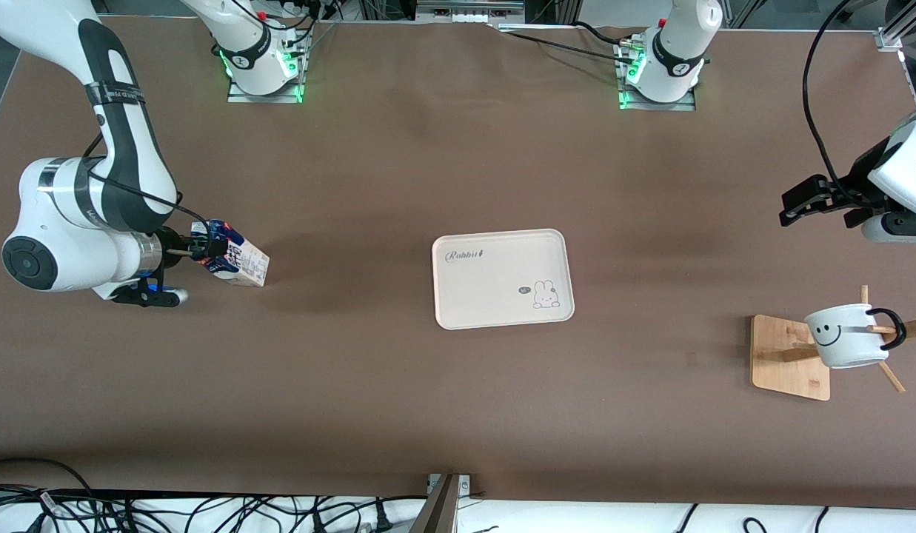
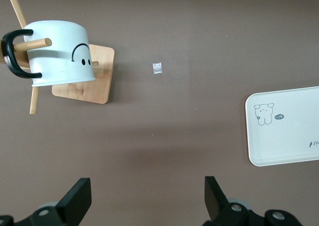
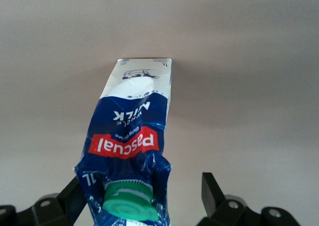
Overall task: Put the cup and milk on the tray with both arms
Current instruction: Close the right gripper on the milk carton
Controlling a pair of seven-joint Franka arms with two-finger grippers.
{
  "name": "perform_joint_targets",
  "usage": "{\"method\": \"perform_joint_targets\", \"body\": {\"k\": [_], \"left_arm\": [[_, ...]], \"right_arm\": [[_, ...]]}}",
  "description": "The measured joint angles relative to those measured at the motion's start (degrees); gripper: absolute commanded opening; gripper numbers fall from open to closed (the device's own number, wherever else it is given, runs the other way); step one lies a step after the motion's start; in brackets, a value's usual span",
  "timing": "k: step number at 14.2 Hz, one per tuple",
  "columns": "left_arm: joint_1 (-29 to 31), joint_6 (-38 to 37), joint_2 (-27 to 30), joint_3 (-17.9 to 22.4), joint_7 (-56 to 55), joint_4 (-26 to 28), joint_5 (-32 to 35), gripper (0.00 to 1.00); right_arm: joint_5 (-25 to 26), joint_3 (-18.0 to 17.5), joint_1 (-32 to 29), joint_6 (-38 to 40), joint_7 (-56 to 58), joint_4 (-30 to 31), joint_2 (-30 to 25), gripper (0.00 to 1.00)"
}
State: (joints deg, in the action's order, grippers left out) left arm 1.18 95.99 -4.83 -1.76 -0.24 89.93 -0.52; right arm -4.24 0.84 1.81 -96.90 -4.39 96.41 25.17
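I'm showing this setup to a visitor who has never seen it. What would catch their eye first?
Probably the right gripper at the right arm's end of the table, its jaws around the top of the upright milk. Next, the smiling cup hanging by its handle on a wooden rack at the left arm's end, with the left gripper open in the air above the table. The tray lies bare mid-table.

On the brown table (image 1: 458, 414), the right claw (image 1: 198, 253) is open around the upright milk's blue top, the tray (image 1: 502, 277) lies mid-table, the cup (image 1: 846, 337) hangs on a wooden rack (image 1: 787, 359), and the left claw (image 1: 798, 207) hovers open above it.
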Motion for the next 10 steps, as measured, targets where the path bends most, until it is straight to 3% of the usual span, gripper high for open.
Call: {"method": "perform_joint_targets", "body": {"k": [2, 10], "left_arm": [[-0.03, 0.00, 0.00, -0.08, 0.00, -0.02, 0.00, 1.00], [-0.04, 0.00, 0.00, -0.11, 0.01, -0.26, 0.00, 1.00]], "right_arm": [[0.00, -0.04, 0.00, -0.05, 0.01, 0.03, 0.07, 0.59], [-0.02, -0.36, 0.10, -0.49, 0.02, 0.19, 0.09, 0.46]]}}
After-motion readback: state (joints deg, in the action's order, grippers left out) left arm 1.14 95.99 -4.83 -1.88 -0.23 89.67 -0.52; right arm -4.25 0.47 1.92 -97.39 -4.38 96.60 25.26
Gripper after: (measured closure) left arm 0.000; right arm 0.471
